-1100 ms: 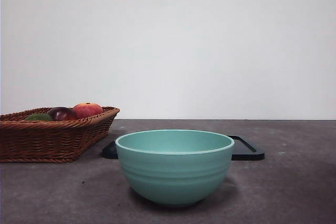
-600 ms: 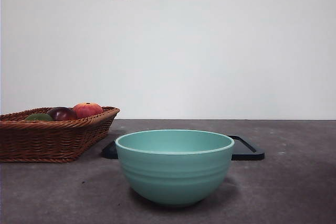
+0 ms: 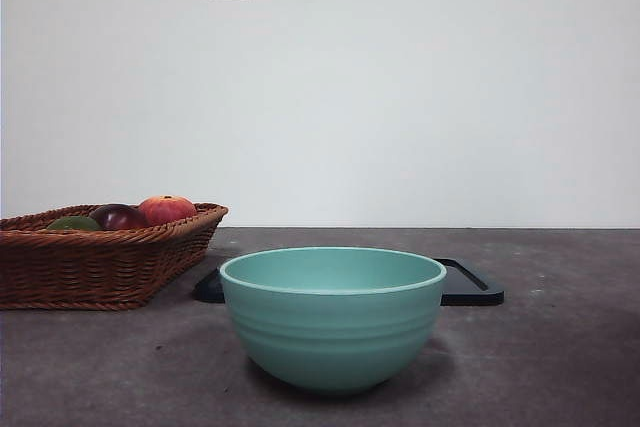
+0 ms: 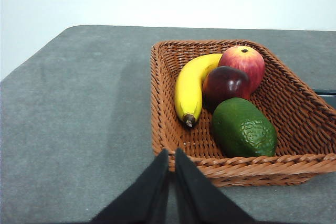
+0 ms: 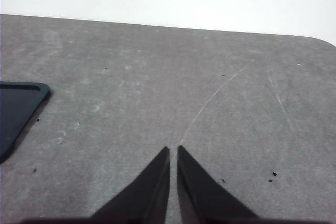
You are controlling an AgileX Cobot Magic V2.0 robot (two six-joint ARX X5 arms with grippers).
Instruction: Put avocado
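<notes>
The avocado (image 4: 244, 127), dark green with bumpy skin, lies in the brown wicker basket (image 4: 163, 129) at the corner nearest my left gripper; only its top (image 3: 73, 223) peeks over the basket rim (image 3: 100, 267) in the front view. My left gripper (image 4: 171, 153) hovers shut just outside the basket's near rim, apart from the fruit. Over bare grey table my right gripper (image 5: 173, 150) is shut and holds nothing. Neither arm shows in the front view.
In the basket also lie a yellow banana (image 4: 190, 87), a dark red-purple fruit (image 4: 227, 82) and a red-orange fruit (image 4: 242, 61). A teal bowl (image 3: 332, 317) stands at the front centre. Behind it lies a black tray (image 3: 470, 287), its corner (image 5: 18, 103) near my right gripper.
</notes>
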